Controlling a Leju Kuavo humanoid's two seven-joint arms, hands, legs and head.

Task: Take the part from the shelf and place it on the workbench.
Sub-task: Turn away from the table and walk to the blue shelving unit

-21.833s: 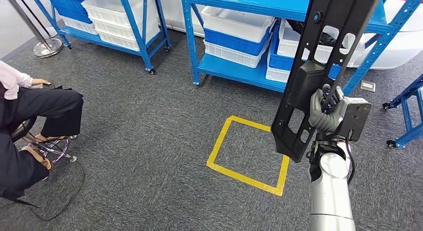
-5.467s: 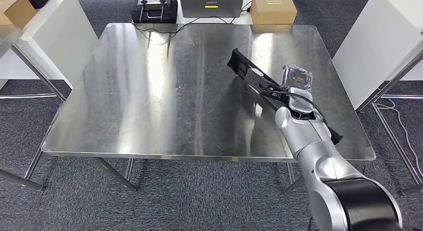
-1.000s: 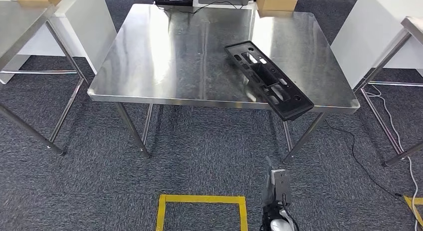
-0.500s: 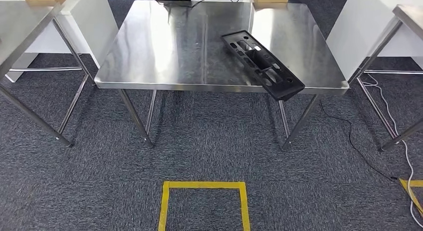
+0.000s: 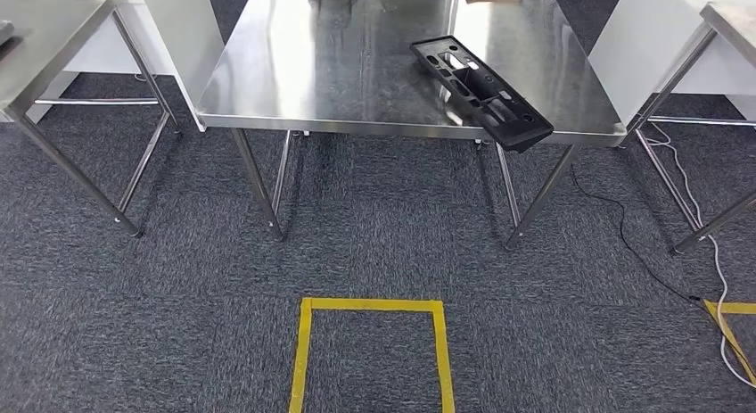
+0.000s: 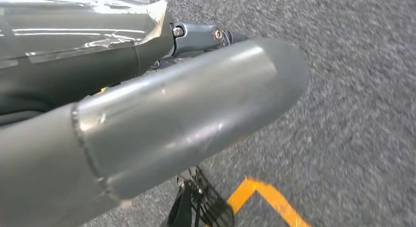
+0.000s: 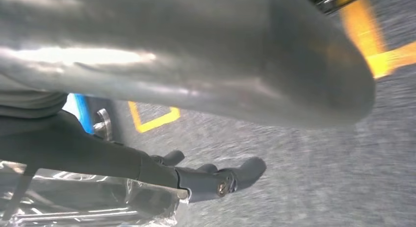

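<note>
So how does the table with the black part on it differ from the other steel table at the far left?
The workbench lies near the middle of the head view, most of its shiny top in view; the left table shows just a corner. The workbench carries the black part, lying flat with one end past the near edge; the left table's corner is nearly bare. Both have steel tops and slim metal legs.

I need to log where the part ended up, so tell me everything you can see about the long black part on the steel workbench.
The black part is a long, flat panel, plastic by the look of it, pierced along its length by several cut-outs and small holes. It lies flat on the steel workbench, angled diagonally across the right half of the top. Its near end sticks out slightly past the front edge of the workbench. Nothing else touches it, and no hand is on it.
</note>
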